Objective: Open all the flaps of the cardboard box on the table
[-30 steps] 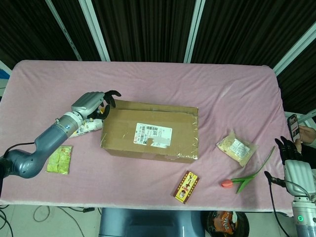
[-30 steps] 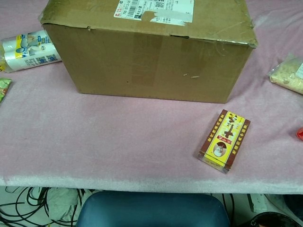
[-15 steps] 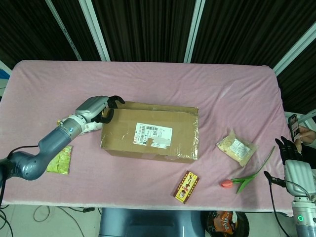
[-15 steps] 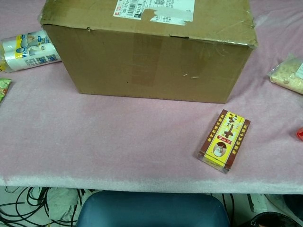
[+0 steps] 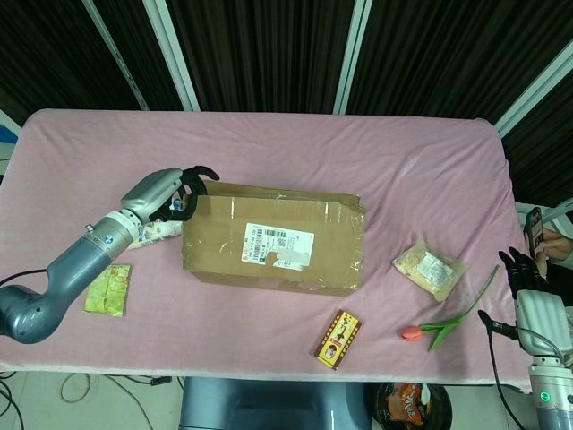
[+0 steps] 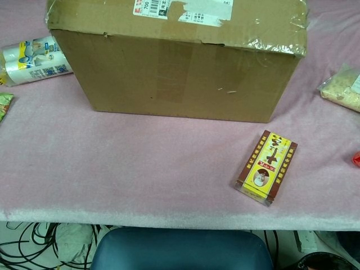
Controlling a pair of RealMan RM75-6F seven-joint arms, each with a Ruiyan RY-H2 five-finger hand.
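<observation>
The cardboard box (image 5: 273, 238) is seen at the centre of the head view, on the pink table cover (image 5: 269, 148), with its top flap partly lifted at the back edge and a white shipping label (image 5: 279, 243) on the upper face. In the chest view the box fills the upper part of the frame and its top is cut off by the upper edge, so only a strip of the label is shown there.

The left hand (image 5: 166, 192) is placed at the upper left corner of the box, at centre left of the head view. Its dark fingertips (image 5: 202, 174) are curled toward the box edge; whether the flap is actually gripped cannot be told, since the contact is hidden by the hand itself. This hand is not shown in the chest view.

The right hand (image 5: 532, 296) is seen at the lower right edge of the head view, beyond the table, partly cut off. Its dark fingers point upward and nothing is seen in them, and they stand open and a little apart.

A white printed packet (image 6: 35, 59) lies just left of the box, largely hidden by the left hand in the head view. A green sachet (image 5: 108, 288) lies lower left, cut off in the chest view. A red and yellow carton (image 6: 266, 166) lies in front of the box, a clear bag of grains (image 5: 431, 267) to the right, and a tulip (image 5: 445, 317) near the lower right.
</observation>
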